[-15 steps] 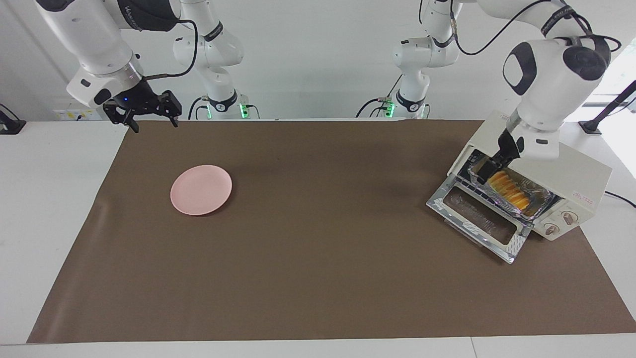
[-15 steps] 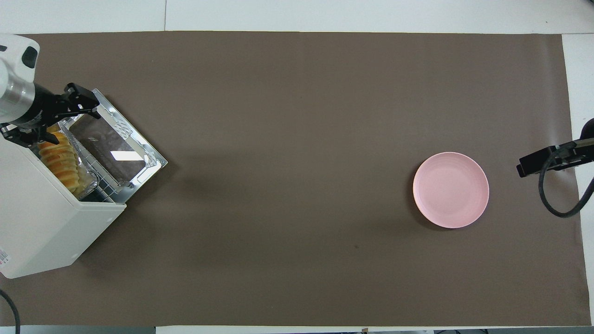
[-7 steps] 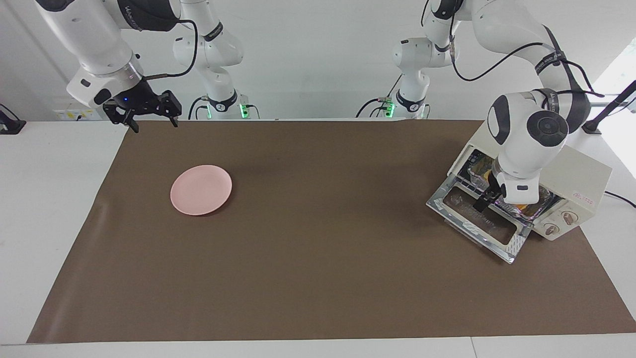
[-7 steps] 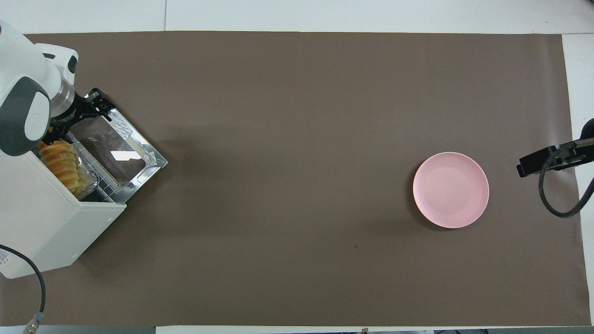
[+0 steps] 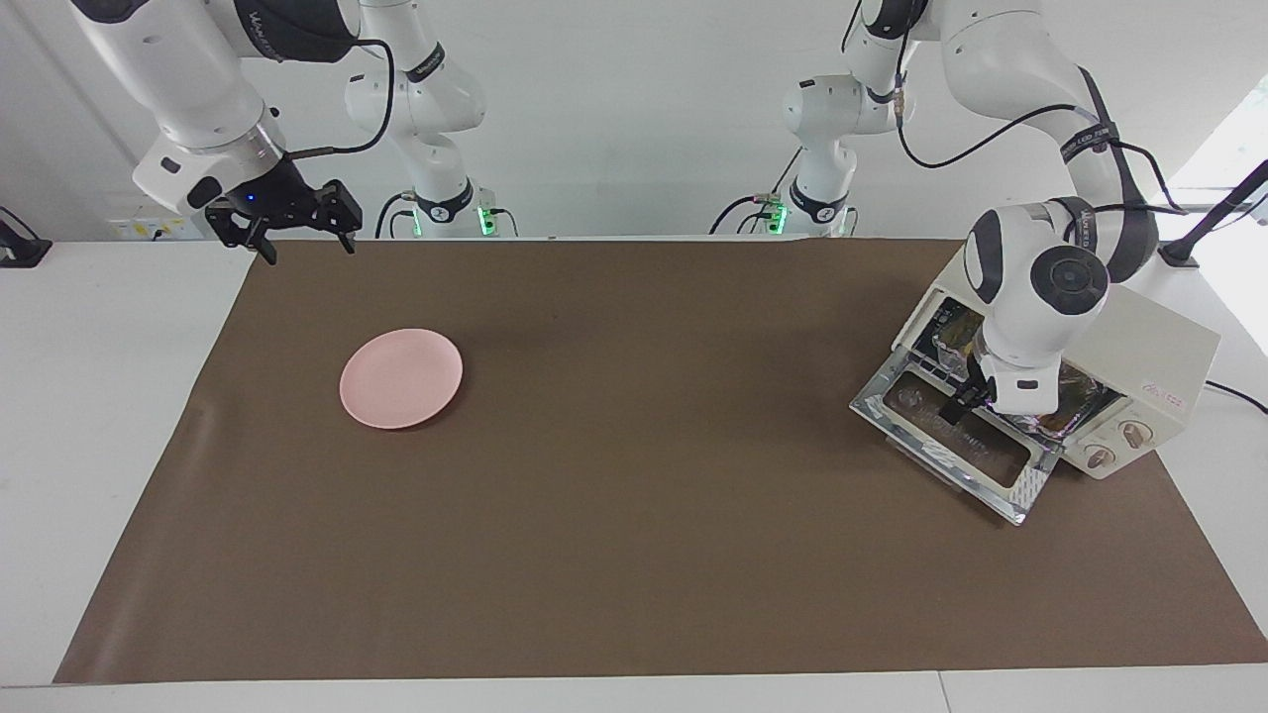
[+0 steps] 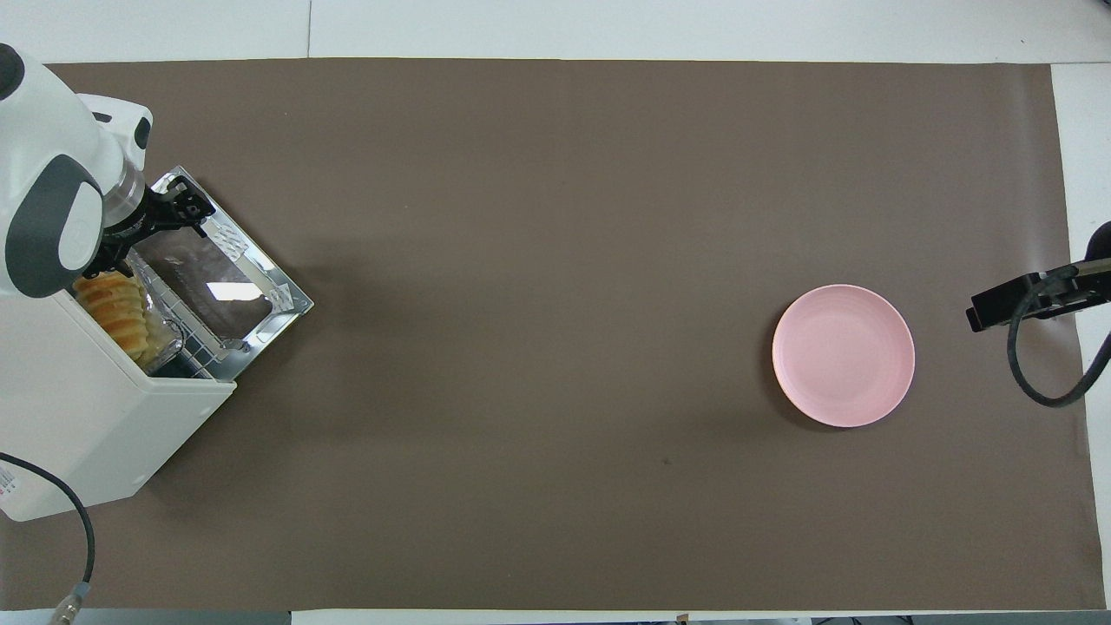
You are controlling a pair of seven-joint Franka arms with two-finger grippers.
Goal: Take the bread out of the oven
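- The oven [image 5: 1139, 347] stands at the left arm's end of the bench [image 5: 634, 555], door [image 5: 956, 446] folded down flat.
- The bread [image 6: 113, 312] lies in a foil tray [image 6: 161, 325] on the oven's rack.
- Left end effector [image 5: 963, 401]: over the open door at the oven mouth, fingers spread, holding nothing.
- Right end effector [image 5: 297, 233]: waits raised over the right arm's end of the bench, fingers apart, empty.
- A pink plate [image 5: 401, 378] lies near it.
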